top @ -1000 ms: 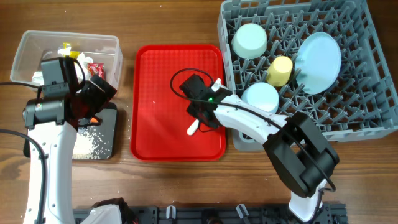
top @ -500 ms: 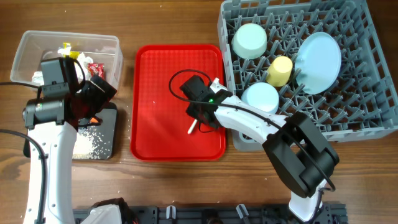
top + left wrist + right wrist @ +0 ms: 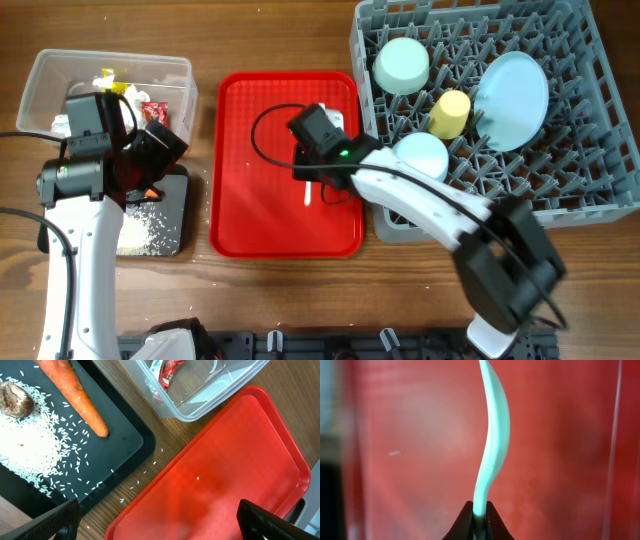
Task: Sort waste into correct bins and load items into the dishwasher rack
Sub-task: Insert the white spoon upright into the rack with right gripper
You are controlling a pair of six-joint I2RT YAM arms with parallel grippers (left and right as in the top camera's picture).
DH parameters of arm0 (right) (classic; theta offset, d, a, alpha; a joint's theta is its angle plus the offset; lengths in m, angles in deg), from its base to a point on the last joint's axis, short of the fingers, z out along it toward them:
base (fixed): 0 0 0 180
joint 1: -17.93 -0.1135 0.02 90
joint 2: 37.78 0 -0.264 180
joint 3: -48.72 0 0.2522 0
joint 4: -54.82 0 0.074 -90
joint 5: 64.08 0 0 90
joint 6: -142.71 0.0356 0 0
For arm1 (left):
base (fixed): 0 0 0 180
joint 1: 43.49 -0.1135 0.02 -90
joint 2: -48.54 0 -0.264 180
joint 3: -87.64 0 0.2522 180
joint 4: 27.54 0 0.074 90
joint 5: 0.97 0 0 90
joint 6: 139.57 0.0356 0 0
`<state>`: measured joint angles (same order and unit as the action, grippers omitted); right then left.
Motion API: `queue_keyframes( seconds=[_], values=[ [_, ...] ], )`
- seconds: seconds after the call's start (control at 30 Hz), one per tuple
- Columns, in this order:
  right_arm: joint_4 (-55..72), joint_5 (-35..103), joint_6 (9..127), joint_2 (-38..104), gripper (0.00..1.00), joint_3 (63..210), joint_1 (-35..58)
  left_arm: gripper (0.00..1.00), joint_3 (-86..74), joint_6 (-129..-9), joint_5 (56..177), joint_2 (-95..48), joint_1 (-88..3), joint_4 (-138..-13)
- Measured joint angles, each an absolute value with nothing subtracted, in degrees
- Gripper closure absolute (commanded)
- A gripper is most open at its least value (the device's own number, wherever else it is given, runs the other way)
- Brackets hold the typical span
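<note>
Waste side looks close to done: the clear tub (image 3: 40, 90), beyond the left hand (image 3: 160, 521), holds the red and yellow wrappers (image 3: 140, 100). The tissue is in there too. Black tray (image 3: 125, 440), just left of that hand's fingers, carries the carrot (image 3: 75, 395), the rice (image 3: 30, 445) and the brown lump (image 3: 15, 400). Leftover: a few loose grains (image 3: 145, 471) lie on the counter (image 3: 165, 435) under the left hand, between black tray and red tray (image 3: 250, 130); I doubt they are worth chasing. Left hand is wide open, holds nothing and hovers over that gap, so it looks idle. Middle: the right hand (image 3: 320, 175) is above the red tray, clamped shut on the handle end of the white spoon (image 3: 492, 435), whose bowl sticks out ahead of the fingertips. Can't tell whether the spoon is clear of the tray surface yet. Nothing else shows on the red tray. Right of that hand: the rack (image 3: 590, 200) already has the mint bowl (image 3: 401, 65), yellow cup (image 3: 450, 113), plate (image 3: 512, 100) standing on edge, and pale-blue bowl (image 3: 418, 155), the one nearest the hand. My read: the spoon is the last item, with only its carry to the rack and release to do. Risk is the thin handle slipping or twisting in the grip.
</note>
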<state>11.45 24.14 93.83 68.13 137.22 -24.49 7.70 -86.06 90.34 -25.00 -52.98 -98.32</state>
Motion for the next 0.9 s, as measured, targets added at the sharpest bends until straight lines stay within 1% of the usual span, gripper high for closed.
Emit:
queue_keyframes(
  seconds=[0.1,0.2,0.33,0.43,0.5,0.57,0.77,0.9],
  values=[
    [10.10,24.22,81.46,60.09,0.96,137.76,-23.72,0.00,7.70,-86.06,90.34,-25.00,-52.98,-98.32],
    [3.93,20.90,73.05,52.83,0.96,137.96,-21.19,0.00,7.70,-86.06,90.34,-25.00,-52.98,-98.32],
    [-5.10,9.38,63.34,42.47,0.96,138.20,-12.05,0.00,7.70,-86.06,90.34,-25.00,-52.98,-98.32],
    [-8.72,5.54,54.95,39.89,0.96,138.29,-5.84,0.00,7.70,-86.06,90.34,-25.00,-52.98,-98.34],
    [-9.49,3.33,47.95,39.89,0.96,138.29,0.10,0.00,7.70,-86.06,90.34,-25.00,-52.98,-98.34],
    [-9.55,2.67,44.85,40.68,0.95,138.29,4.17,0.00,7.70,-86.06,90.34,-25.00,-52.98,-98.32],
    [-10.36,3.31,41.86,47.87,0.96,138.29,13.65,0.00,7.70,-86.06,90.34,-25.00,-52.98,-98.34],
    [-10.63,5.14,41.61,53.44,0.96,138.29,15.38,0.00,7.70,-86.06,90.34,-25.00,-52.98,-98.32]
  ],
)
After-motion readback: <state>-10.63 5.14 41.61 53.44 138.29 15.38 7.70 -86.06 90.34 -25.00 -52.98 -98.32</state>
